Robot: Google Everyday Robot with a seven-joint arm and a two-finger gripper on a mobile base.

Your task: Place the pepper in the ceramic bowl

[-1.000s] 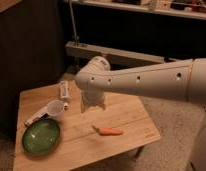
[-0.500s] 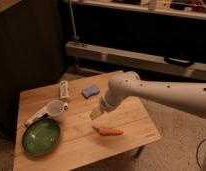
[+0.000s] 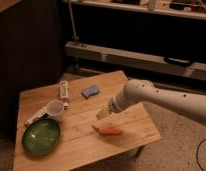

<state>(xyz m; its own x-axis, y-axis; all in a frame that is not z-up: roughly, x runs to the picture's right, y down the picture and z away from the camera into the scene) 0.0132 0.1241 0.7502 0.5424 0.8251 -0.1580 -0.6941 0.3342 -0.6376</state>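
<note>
A low wooden table (image 3: 78, 150) stands in a dim room; the white arm (image 3: 163, 99) reaches in from the right over its right half, sloping down toward the middle of the tabletop; the gripper (image 3: 103, 114) sits at the arm's lower left end as a pale tip, well above the boards near the table's centre; whether it is open or closed cannot be told, and nothing can be seen in its hold; the pepper (image 3: 109, 131) lies flat on the wood just nearer than the gripper and a touch to its right, close to it but apart from it, its orange-red body running left to right; the ceramic bowl (image 3: 41, 136), green and glossy, rests at the near left corner of the table, well apart from both pepper and gripper, with bare wood between them; a small clear cup (image 3: 55, 107) stands just beyond the bowl, and a white stick-like thing (image 3: 35, 117) lies slanted beside the cup on its left; farther back a white tube (image 3: 64, 90) lies on the left part of the table, and a blue sponge (image 3: 90, 91) lies to its right, beyond the gripper; behind the table a long pale rail (image 3: 146, 57) crosses the dark background.
</note>
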